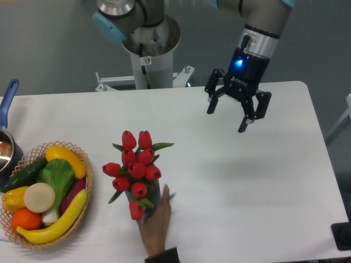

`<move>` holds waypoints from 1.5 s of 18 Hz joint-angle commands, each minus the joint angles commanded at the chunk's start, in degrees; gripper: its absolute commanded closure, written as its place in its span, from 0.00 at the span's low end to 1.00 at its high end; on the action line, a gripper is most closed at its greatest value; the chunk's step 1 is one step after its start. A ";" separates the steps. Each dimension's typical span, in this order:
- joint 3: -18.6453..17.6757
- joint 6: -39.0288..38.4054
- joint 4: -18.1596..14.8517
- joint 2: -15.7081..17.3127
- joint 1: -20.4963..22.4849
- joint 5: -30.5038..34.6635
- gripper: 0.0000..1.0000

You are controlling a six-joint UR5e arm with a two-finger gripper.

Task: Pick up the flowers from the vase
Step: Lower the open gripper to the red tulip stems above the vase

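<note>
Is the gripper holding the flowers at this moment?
No. The gripper hangs open above the table's far side, well apart from the flowers, which stand in the vase beside a person's hand.

The arm reaches down from the top right, its wrist lit blue. The gripper (pixel 231 113) hangs above the bench's far edge, fingers spread wide and pointing down.
</note>
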 joint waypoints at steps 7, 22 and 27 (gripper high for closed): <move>-2.20 -6.09 0.00 -2.20 -2.56 -8.60 0.00; -2.81 -6.17 5.80 -8.09 -9.14 -10.99 0.00; -2.37 -6.00 7.03 -9.84 -10.90 -11.07 0.00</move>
